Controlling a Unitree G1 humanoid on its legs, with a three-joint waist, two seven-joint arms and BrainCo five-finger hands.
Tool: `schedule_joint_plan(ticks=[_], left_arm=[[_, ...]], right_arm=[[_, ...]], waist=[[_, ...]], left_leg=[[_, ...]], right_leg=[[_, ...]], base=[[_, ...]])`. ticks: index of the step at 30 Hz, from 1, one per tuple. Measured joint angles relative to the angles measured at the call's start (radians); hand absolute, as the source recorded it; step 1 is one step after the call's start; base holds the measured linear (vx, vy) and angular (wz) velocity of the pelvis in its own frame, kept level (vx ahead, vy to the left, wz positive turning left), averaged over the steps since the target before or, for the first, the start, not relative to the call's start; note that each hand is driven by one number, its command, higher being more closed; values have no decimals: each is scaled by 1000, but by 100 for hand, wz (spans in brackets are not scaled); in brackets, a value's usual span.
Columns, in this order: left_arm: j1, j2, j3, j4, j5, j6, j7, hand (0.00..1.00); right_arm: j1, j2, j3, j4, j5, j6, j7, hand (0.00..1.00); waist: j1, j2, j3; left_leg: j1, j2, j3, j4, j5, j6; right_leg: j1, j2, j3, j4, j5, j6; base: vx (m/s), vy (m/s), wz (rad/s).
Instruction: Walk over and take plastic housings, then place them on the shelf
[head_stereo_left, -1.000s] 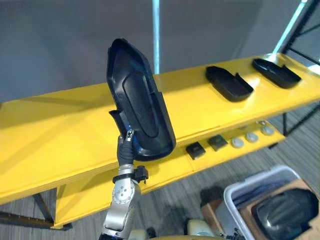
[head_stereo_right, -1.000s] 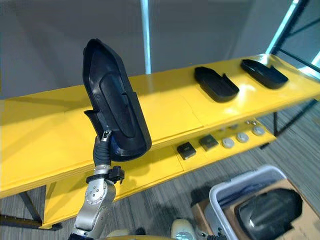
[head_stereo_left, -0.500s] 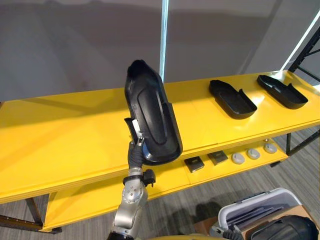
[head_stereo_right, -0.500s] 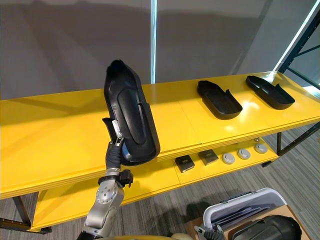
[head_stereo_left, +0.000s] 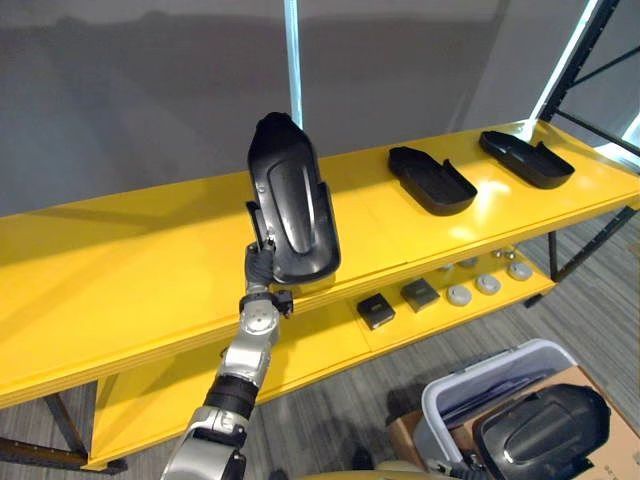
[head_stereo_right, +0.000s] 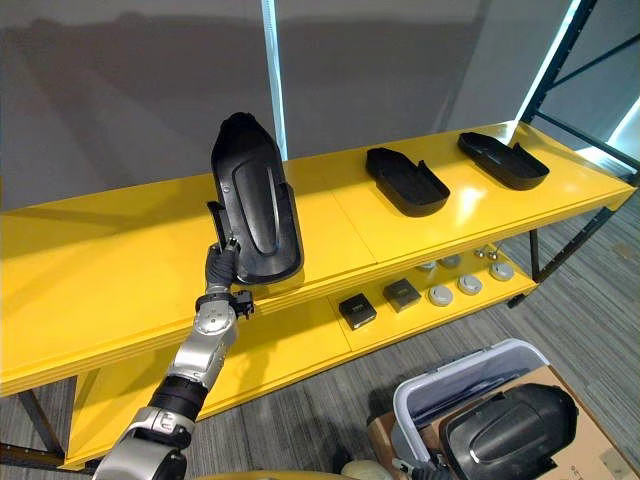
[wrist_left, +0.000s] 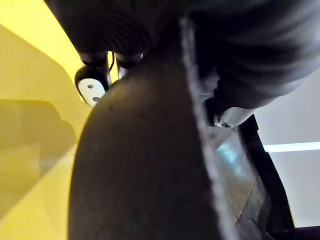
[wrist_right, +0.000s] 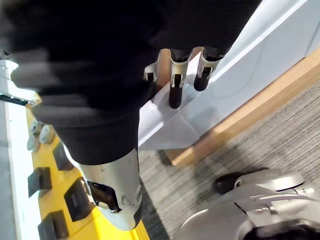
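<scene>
At the lower centre of the left eye view, the left hand (head_stereo_left: 262, 268) has its fingers (wrist_left: 94, 86) curled round the bottom end of a black plastic housing (head_stereo_left: 292, 205). It holds the housing upright with the hollow side turned toward the cameras. The housing stands directly above the hand, its long body rising over the middle of the yellow shelf (head_stereo_left: 120, 260), its lower end level with the shelf's front edge; whether it touches the board cannot be told. Toward the upper right, two more housings lie flat on the same shelf, one (head_stereo_left: 431, 180) nearer the centre and one (head_stereo_left: 525, 158) near the right end. On the lower shelf (head_stereo_left: 310, 350) sit small black square parts (head_stereo_left: 376, 310) and round grey pieces (head_stereo_left: 459, 295). In the lower right corner a white bin (head_stereo_left: 450, 385) stands beside a cardboard box (head_stereo_left: 612, 392) holding another black housing (head_stereo_left: 540, 430). The right hand (wrist_right: 173, 82) hangs with straight, relaxed fingers beside the bin's white wall.
</scene>
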Motion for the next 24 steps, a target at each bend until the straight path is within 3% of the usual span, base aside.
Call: schedule_joint_plan(ticks=[4,5,16,24], left_arm=[[-92,21,33,60,-2,0,5,100],[-102,32,47,69,-2,1,13,0],[-175,35,72,120,-39,2,42,0],[-180,19,74,121,-79,-5,49,0]], right_arm=[[-10,-3,0,6,0,0,12,0],[-26,-8,0,23,0,1,15,0],[-67,-12,4,26,1,-8,17,0],[-69,-14,8,21,2,-9,18,0]], waist=[[-4,4,16],[-14,4,20],[-50,5,71],[-49,8,77]], left_leg=[[-4,-3,8,6,6,6],[-4,-3,11,7,6,6],[12,-1,12,6,5,6],[8,7,14,0,5,5]], right_leg=[[-9,5,8,1,7,-10],[-10,6,10,-1,7,-10],[5,5,10,-4,8,-12],[5,6,6,-9,4,-6]], base=[[102,-4,-8],[88,2,-7],[-12,-2,-1],[-30,-10,1]])
